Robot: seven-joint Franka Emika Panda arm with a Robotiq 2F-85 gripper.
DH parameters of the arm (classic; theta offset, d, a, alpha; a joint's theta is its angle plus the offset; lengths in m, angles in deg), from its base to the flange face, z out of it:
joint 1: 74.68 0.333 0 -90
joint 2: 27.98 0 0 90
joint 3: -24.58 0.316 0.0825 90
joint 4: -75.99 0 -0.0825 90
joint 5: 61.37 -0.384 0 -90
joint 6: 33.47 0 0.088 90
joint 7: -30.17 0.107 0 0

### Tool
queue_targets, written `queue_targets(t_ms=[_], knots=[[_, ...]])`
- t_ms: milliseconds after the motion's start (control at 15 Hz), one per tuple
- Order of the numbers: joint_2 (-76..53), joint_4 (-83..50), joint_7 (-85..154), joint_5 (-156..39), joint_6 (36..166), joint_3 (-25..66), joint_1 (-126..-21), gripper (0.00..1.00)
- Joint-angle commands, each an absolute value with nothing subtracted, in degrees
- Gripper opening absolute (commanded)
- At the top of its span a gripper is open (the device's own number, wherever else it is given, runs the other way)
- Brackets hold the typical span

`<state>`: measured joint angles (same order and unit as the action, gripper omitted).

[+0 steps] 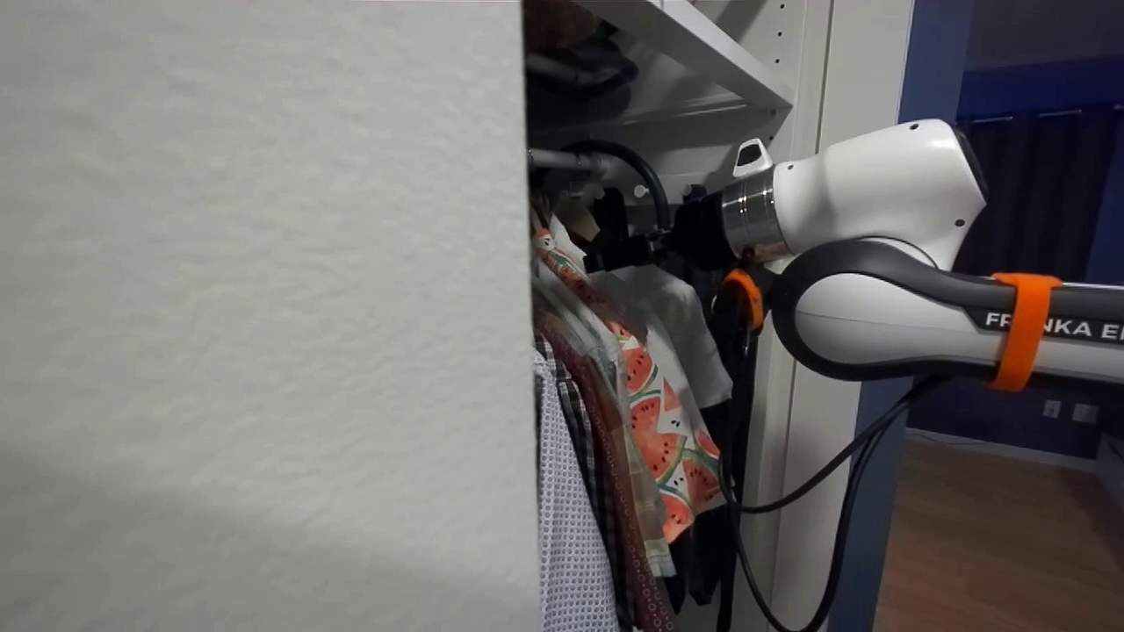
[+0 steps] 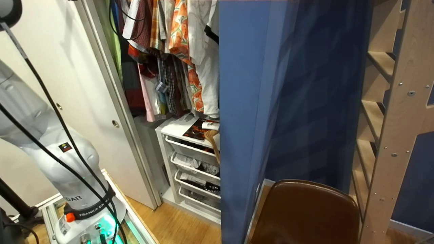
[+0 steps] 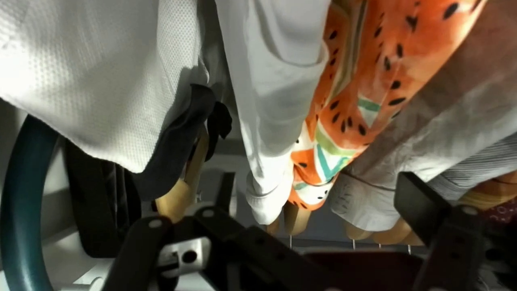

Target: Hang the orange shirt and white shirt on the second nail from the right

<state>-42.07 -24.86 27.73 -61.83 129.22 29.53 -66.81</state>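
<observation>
Gripper (image 3: 317, 178) jaws spread wide | white shirt (image 3: 274, 101), orange shirt (image 3: 351, 111) side by side, ahead of jaw gap | wrist view: textured white garment (image 3: 101, 81), teal tube (image 3: 24, 202) crowd gripper's left; pale grey garment (image 3: 424, 149) beyond right jaw

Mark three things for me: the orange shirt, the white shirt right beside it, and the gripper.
Orange shirt (image 3: 371, 87): wrist view, on its watermelon-printed cloth.
White shirt (image 3: 274, 101): wrist view, on its plain cloth, partway along.
Gripper (image 3: 317, 186): wrist view, midway between its parted fingertips.
</observation>
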Motion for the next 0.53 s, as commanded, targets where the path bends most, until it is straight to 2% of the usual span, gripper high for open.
queue_targets(t_ms=[0,467], knots=[[-38.7,-21.7,25.9,-62.5,129.9,29.5,-65.6,1.00],[-33.6,-18.9,29.0,-57.1,135.2,30.7,-68.5,1.00]])
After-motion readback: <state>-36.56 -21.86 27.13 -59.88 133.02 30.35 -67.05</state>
